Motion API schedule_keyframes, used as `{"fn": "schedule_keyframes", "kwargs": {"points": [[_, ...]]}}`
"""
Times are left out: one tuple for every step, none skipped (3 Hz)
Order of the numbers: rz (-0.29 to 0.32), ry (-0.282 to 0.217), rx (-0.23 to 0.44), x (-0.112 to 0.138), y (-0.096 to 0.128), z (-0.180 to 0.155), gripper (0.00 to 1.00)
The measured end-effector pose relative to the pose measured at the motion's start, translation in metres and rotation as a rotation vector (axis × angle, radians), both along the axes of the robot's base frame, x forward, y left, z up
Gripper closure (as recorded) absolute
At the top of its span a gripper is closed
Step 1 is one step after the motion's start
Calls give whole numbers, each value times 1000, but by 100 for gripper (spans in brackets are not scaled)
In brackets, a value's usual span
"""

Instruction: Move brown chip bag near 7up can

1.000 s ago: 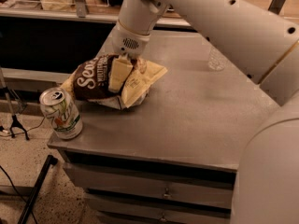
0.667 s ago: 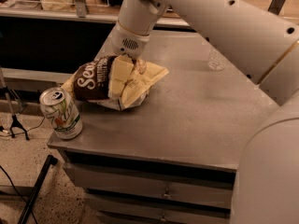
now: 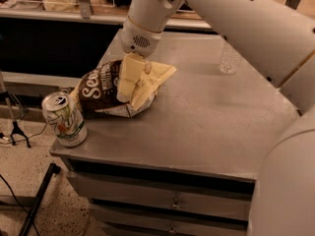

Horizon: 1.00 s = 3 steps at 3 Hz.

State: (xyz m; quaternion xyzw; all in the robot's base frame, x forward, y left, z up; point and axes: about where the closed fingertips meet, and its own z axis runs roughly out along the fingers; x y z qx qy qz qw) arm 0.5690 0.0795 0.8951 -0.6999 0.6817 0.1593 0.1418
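— Anything different from a second ago?

— Hardly. The bag (image 3: 101,90) and the can (image 3: 64,119) lie where they did, and the gripper (image 3: 132,96) has stayed in the same spot over the bag.

— How is the gripper set?

— It comes down from the arm (image 3: 236,18) at the upper right. Its two fingers (image 3: 128,77) are wide open over the bag's right half, not gripping it. The bag's pale yellow corner on that side sticks up past them.

— And the bag itself?

— At the left of the table (image 3: 206,127), brown face towards the camera, its left end just beside the can. Whether the two touch, I can't tell.

— Any writing?

— White script on the bag, starting "Se"; a fold in the bag hides what follows. Smaller white lines beside it are too small to read. The can shows green and red marks on silver-white, with no name I can make out. It stands upright at the front left corner, pull-tab on top.

— The surroundings?

— A dull grey metal tabletop over drawers (image 3: 172,203). A clear bottle (image 3: 230,60) stands at the far side, well apart from the bag. Behind is a long counter (image 3: 59,14); below, a speckled floor (image 3: 19,181) with a black stand leg (image 3: 38,196).
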Motion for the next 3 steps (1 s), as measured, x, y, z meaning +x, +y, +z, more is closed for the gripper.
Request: {"fn": "schedule_keyframes", "kwargs": {"points": [[-20, -19, -19, 8, -13, 34, 0], [-46, -43, -37, 24, -20, 63, 0], [-68, -107, -31, 50, -17, 90, 0]]}}
